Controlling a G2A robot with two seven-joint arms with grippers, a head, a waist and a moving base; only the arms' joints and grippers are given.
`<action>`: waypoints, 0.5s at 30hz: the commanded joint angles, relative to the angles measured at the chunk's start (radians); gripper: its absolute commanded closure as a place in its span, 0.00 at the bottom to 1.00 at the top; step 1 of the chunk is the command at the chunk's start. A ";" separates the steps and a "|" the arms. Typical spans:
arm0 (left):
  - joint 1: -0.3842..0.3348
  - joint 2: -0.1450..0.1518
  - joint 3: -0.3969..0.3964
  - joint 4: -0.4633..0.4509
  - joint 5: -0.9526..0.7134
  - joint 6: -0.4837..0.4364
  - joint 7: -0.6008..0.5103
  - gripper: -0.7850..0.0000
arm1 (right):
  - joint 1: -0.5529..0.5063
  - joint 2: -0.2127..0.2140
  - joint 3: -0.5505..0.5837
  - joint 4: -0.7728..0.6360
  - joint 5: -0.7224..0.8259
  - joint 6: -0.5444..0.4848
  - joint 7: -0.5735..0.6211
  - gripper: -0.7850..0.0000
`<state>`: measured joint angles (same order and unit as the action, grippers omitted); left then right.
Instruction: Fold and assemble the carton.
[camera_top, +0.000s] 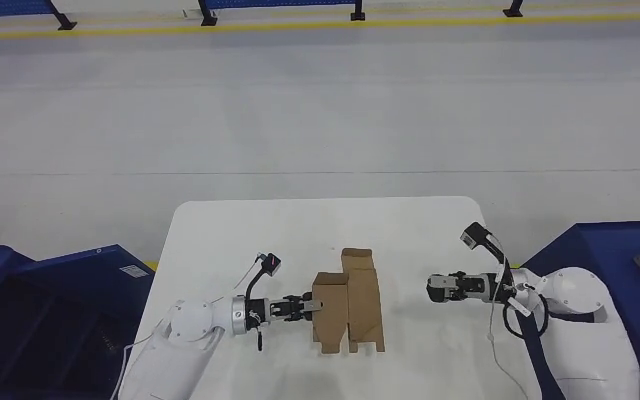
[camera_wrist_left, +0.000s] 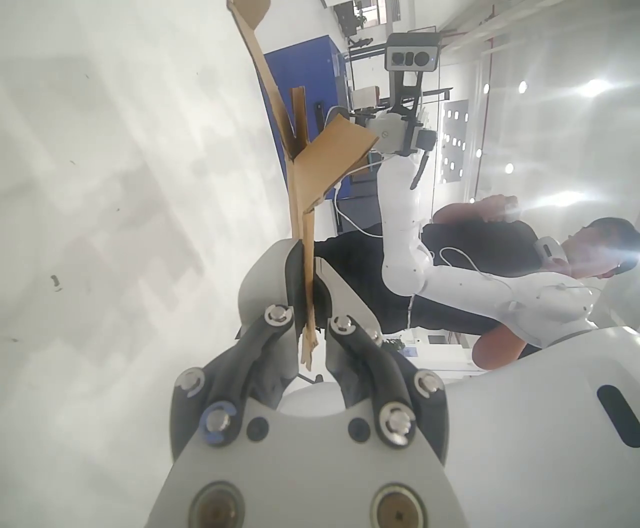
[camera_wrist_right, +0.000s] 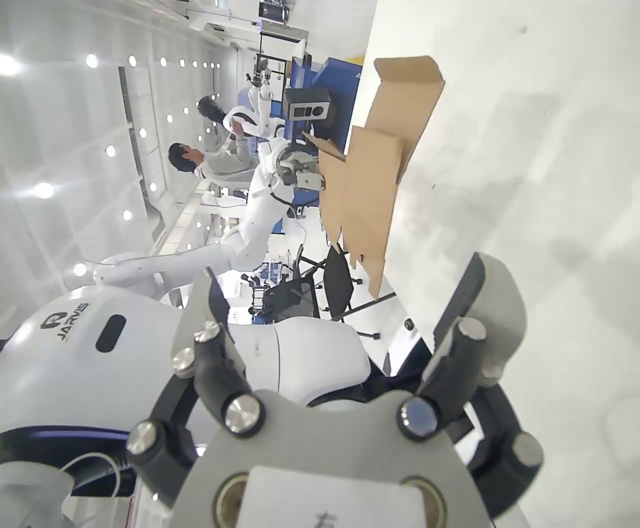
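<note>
Carton (camera_top: 349, 303) is showing plain brown, table (camera_top: 250, 240) plain white. Left gripper (camera_wrist_left: 306, 265) and right gripper (camera_wrist_right: 342, 274) are showing black links, silver screws. Floor (camera_top: 320, 120) is reading grey, stripe (camera_top: 300, 25) yellow.

The grey floor (camera_top: 320, 120) has a yellow line (camera_top: 400, 22) far back. Beside the white table (camera_top: 220, 240) sit dark blue boxes (camera_top: 50, 290). Up above shine round lights (camera_wrist_right: 108, 150).

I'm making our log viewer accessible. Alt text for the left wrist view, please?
The left hand is shut on the edge of a partly folded brown carton, seen edge-on, with the white table beside it. The right arm is farther off, behind a flap.
</note>
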<state>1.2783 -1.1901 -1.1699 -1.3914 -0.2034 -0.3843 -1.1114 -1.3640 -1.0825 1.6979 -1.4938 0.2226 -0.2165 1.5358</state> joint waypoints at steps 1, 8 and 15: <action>0.000 0.000 0.000 0.000 0.000 0.000 0.000 1.00 | 0.000 0.000 0.000 0.000 0.001 0.000 0.000 0.00; -0.004 -0.015 0.012 -0.008 -0.227 0.028 0.071 1.00 | -0.001 -0.005 -0.054 0.023 0.118 0.037 -0.028 0.00; -0.019 -0.021 0.057 -0.014 -0.212 0.047 0.095 1.00 | 0.021 -0.019 -0.152 0.082 0.215 0.007 -0.088 0.00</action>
<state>1.2609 -1.2102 -1.1199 -1.4064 -0.4140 -0.3419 -1.0218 -1.3466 -1.1001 1.5596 -1.4164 0.4495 -0.1949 1.4665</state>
